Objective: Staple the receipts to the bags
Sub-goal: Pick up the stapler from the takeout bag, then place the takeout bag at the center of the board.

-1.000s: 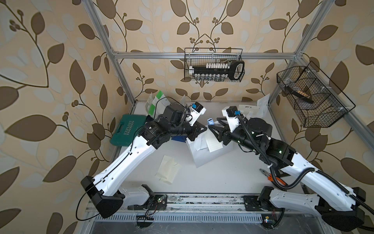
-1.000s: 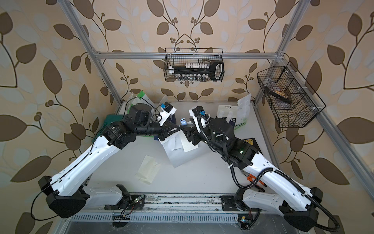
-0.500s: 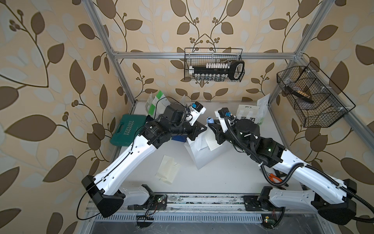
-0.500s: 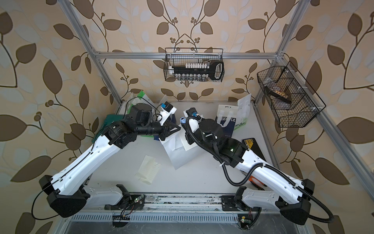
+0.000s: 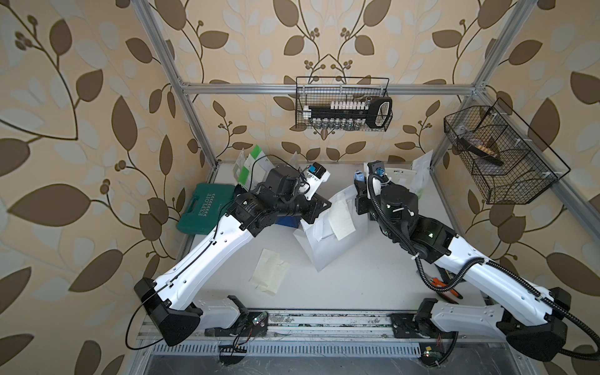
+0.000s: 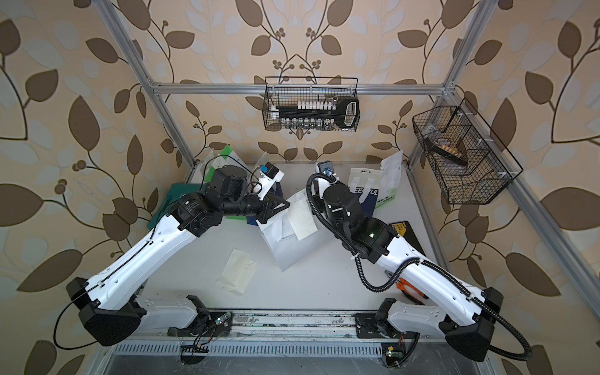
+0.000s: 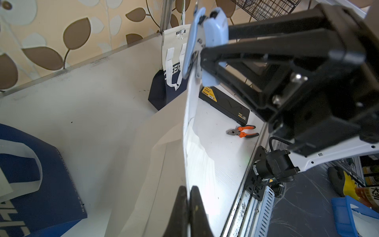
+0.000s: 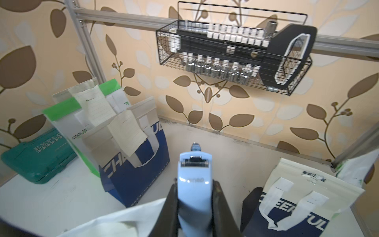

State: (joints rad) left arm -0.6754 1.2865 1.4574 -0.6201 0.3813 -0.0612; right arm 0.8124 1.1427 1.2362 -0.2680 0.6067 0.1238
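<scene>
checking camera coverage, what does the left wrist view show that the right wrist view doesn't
Only the left wrist view: orange-handled pliers, a black case, and the left gripper shut on the white bag.
Only the right wrist view: the wire basket on the back wall, the teal tool case, and a green-and-white bag with a receipt on it.
Both: the light-blue stapler held in the right gripper, the white bag, and a navy-and-white bag.

Mid-table: plain white bag (image 5: 328, 250), receipt (image 5: 341, 220) on its face; loose receipts (image 5: 269, 271) beside.
</scene>
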